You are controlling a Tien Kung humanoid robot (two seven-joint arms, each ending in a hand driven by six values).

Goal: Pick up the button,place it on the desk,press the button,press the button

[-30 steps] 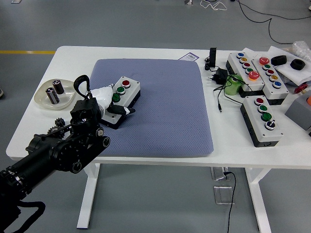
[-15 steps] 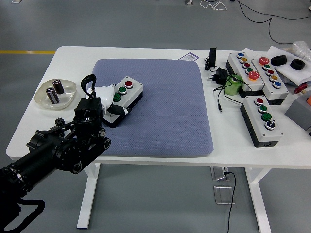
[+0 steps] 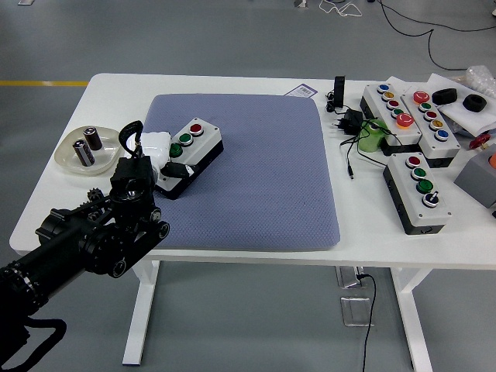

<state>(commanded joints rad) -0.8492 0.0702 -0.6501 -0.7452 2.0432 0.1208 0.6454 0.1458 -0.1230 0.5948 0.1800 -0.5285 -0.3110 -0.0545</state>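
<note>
A small button box, white on top with a red, a green and a dark green button, lies on the blue-grey mat near its left side. My left hand comes in from the lower left on a black arm. Its white fingers wrap the box's near left end, and one dark-tipped finger crosses the box's front side. I cannot tell whether the box's underside touches the mat. The right arm is out of the picture.
A shallow dish with two batteries sits at the table's left edge. Three bigger button boxes, a plug with cables and a green object crowd the right side of the white table.
My left hand has moved the button box slightly leftwards, and the hand is a little higher than before. Nothing else has moved.
</note>
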